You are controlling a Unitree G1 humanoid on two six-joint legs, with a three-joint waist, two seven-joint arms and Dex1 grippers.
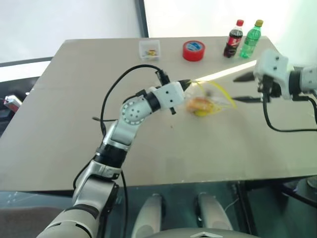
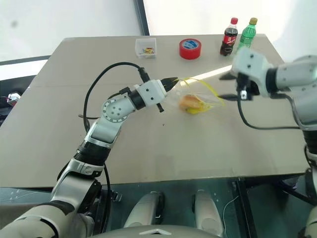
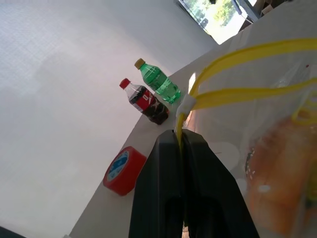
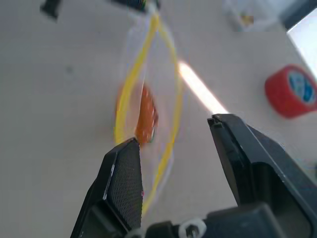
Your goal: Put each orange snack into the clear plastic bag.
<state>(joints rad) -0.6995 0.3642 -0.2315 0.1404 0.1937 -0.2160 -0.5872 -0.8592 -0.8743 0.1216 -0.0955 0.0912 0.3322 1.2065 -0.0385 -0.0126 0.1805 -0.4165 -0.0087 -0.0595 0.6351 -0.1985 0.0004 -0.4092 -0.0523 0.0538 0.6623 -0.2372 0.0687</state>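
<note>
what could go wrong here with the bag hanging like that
The left gripper pinches the clear plastic bag only at a corner of its yellow strip, so it could slip free. The bag's mouth gapes, so the orange snack inside might tumble out if tilted. The right gripper, jaws open beside it, could snag the strip.
</note>
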